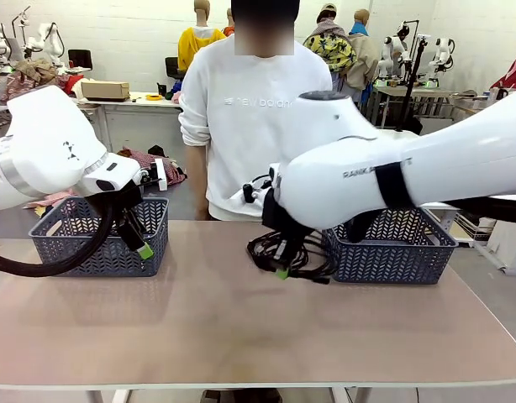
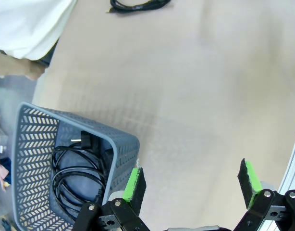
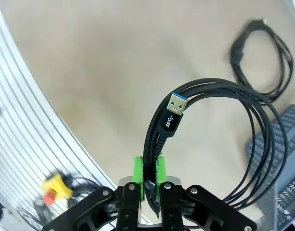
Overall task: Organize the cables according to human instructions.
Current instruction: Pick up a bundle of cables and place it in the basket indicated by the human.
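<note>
Right wrist view: right jaws clenched on a USB cable (image 3: 159, 130) beside the right basket (image 1: 392, 252), another cable (image 3: 237, 52) loose on the worktop (image 1: 241, 336), coiled cable (image 2: 78, 175) already in the left basket (image 2: 121, 144), left jaws released, empty; roughly halfway, I'd judge.

White arms (image 1: 460, 151), thick black hose (image 1: 23, 269), black left pincer (image 2: 191, 179), green pads (image 2: 132, 185), silver screws (image 2: 265, 194)

Bright, even indoor light; soft shadows on table (image 1: 241, 336); wrist views bend at edges; focus sharp.
</note>
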Robot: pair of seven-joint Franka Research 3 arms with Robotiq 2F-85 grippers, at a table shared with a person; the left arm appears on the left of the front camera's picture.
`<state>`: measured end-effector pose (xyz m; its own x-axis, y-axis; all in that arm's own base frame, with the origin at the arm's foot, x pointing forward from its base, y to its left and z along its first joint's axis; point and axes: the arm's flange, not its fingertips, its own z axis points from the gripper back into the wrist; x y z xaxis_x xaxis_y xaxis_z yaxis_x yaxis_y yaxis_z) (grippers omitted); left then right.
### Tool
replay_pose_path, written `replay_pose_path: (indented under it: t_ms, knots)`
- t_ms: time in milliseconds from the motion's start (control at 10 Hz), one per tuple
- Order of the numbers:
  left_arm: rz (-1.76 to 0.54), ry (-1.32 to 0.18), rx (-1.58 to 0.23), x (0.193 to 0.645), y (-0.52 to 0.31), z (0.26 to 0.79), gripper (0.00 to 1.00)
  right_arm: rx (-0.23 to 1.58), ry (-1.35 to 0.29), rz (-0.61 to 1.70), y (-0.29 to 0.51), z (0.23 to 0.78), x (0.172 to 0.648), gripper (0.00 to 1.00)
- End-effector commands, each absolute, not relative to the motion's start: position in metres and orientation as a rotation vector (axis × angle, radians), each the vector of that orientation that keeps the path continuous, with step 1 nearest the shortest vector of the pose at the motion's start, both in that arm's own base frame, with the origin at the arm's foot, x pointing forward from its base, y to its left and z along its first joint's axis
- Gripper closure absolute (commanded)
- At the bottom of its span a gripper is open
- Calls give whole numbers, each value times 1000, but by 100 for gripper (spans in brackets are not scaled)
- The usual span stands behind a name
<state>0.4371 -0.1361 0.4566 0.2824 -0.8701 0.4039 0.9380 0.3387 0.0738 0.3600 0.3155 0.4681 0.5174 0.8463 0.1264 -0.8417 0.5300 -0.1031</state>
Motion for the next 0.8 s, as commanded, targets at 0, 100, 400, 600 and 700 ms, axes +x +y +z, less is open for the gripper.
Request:
replay_pose_path:
  t_ms: [0,100,400,600,700]
  knots:
    - [-1213,-405,-188,438,-134,458,0,-105,-227,1123,275,486,368,100]
    - [-1213,-405,-188,438,-134,458,0,-116,-254,1162,256,495,375,100]
    - [-1213,-405,-188,438,-134,458,0,-78,-282,1243,189,509,414,100]
    - [-1213,-405,-188,438,-134,458,0,-83,-263,1237,155,507,445,100]
    - [-1213,-405,-188,438,-134,458,0,-99,-239,1234,146,504,459,100]
